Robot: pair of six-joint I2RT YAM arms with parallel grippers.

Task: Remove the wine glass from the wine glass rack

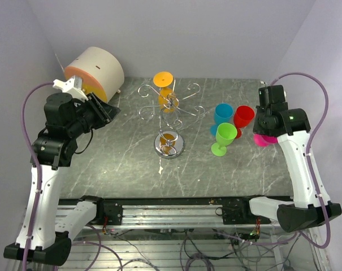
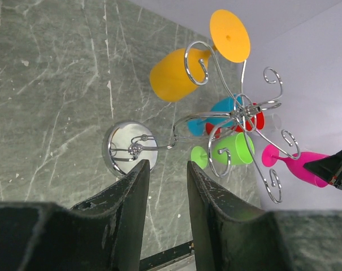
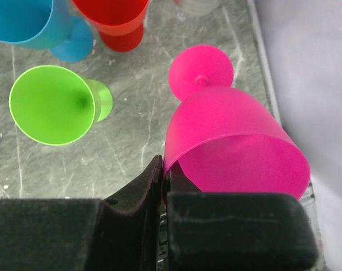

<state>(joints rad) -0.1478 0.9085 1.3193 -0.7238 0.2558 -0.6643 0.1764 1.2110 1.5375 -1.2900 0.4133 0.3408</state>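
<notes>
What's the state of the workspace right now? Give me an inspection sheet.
Surface: grey marbled table, pale scuffs.
Job's things: wine glass rack mid-table; orange glass hangs upside down on it.
Clutter: green glass, blue glass, red glass upright right of rack.
Grippers: left gripper open, empty, left of rack; right gripper shut on pink glass rim.
Cables: purple cable loops along each arm; loose wires below front rail.
Surroundings: pale walls; beige drum back left.

A robotics lab test cell: plain lilac walls [image 1: 187, 34] enclose a marble-look tabletop [image 1: 120, 164], loose cables [image 1: 204, 251] beneath it.
</notes>
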